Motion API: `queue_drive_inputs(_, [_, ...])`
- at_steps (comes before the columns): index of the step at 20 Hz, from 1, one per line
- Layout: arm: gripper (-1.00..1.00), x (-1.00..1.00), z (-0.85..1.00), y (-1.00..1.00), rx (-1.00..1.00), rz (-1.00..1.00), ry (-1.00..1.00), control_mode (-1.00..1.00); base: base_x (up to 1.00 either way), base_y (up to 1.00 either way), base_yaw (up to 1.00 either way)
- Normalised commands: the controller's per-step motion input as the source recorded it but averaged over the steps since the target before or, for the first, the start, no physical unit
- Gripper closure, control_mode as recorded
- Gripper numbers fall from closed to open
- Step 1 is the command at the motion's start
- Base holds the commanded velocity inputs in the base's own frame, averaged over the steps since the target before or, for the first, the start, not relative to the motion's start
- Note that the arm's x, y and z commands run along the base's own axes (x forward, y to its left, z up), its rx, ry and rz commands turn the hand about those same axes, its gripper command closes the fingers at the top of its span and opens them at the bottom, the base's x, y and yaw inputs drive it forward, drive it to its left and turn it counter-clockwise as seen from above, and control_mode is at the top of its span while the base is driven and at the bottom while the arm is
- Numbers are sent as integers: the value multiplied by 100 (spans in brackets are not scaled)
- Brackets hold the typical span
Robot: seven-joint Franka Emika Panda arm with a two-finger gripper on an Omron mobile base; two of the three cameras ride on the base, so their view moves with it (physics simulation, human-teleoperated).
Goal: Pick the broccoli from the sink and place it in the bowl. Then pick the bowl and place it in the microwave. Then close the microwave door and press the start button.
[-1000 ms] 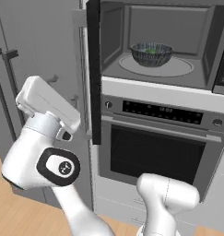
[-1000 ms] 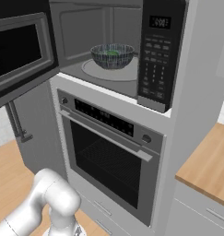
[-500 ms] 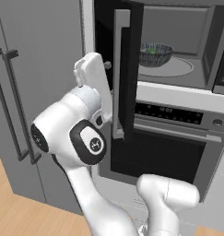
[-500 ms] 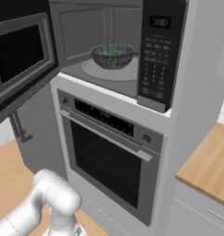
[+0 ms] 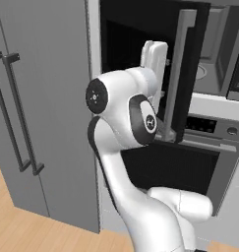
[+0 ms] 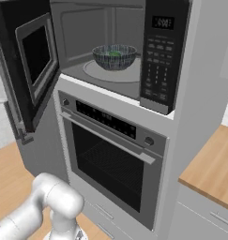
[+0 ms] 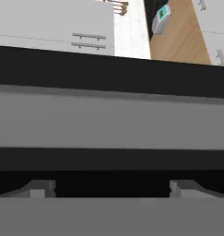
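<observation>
**Door half shut, bowl loaded**

Step in hand, by judgement: closing the door; start button to follow.

Left to right:

- Fridge (image 5: 47, 98): grey, two long handles, far left in left base view. Clear of the swing.
- Arm (image 5: 126, 118): raised just in front of the door's outer face, hand visible at the panel.
- Gripper (image 7: 111, 189): jaws wide, nothing between; tips close against a black-and-grey banded surface, probably the door. Contact cannot be told.
- Door (image 6: 33, 61): black, windowed, standing partway open, at an angle to the cavity.
- Microwave (image 6: 87, 28): cavity open; turntable visible under the bowl.
- Bowl (image 6: 114, 56): on the turntable, well inside, clear of the door's path. Broccoli (image 6: 115, 53): a green patch inside it.
- Panel (image 6: 161, 56): keypad right of cavity; start button too small to pick out.
- Oven (image 6: 110, 154): below, shut, handle across the top.
- Counter (image 6: 214, 159): wooden, far right.

Handling advice: push flat on the outer face, near the free edge, following the hinge arc until latched. Risk: hand sliding off the panel, or elbow fouling the fridge side.
</observation>
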Motion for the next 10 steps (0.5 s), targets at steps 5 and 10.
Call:
queue_drive_inputs(5, [-100, 49, -8, -100, 19, -9, 0, -100, 0, 0, 0])
queue_drive_inputs(10, [-100, 68, -20, -98, 6, -8, -1, -100, 0, 0, 0])
